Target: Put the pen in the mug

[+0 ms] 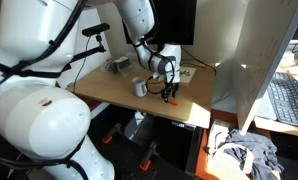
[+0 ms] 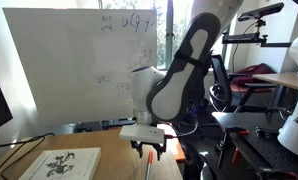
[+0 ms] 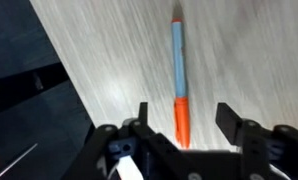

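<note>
Pen [image 3: 177,70] lying flat on the table [image 3: 109,60], pointing to 12 o'clock between the spread fingers of the gripper [image 3: 185,120]; best to descend centred and close across its orange half before lifting toward the mug [image 1: 139,87]

A pale wooden table [image 1: 114,92] runs up to a tall white board [image 2: 69,70] scribbled with faint marker notes, and daylight comes in through a window [image 2: 172,25] past the board's edge. Off to one side sits another desk with a dark keyboard [image 1: 289,100]. Low beside it lies what looks like a heap of grey cloth [image 1: 244,155].
</note>
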Robot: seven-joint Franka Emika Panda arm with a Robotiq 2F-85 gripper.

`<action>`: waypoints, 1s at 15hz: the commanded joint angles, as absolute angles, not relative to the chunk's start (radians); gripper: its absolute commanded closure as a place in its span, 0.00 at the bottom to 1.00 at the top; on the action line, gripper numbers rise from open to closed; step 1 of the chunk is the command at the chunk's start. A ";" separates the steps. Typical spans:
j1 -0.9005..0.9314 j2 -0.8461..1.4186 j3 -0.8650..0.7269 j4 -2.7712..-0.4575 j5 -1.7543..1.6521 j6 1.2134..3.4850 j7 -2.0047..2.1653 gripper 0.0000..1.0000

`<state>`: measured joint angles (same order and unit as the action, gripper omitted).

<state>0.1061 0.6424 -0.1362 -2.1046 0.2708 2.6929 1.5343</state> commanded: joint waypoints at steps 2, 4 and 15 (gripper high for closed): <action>0.115 0.679 -0.153 -2.066 0.298 2.683 1.562 0.32; 0.110 0.693 -0.153 -2.055 0.302 2.680 1.556 0.33; 0.120 0.705 -0.160 -2.037 0.292 2.676 1.547 0.96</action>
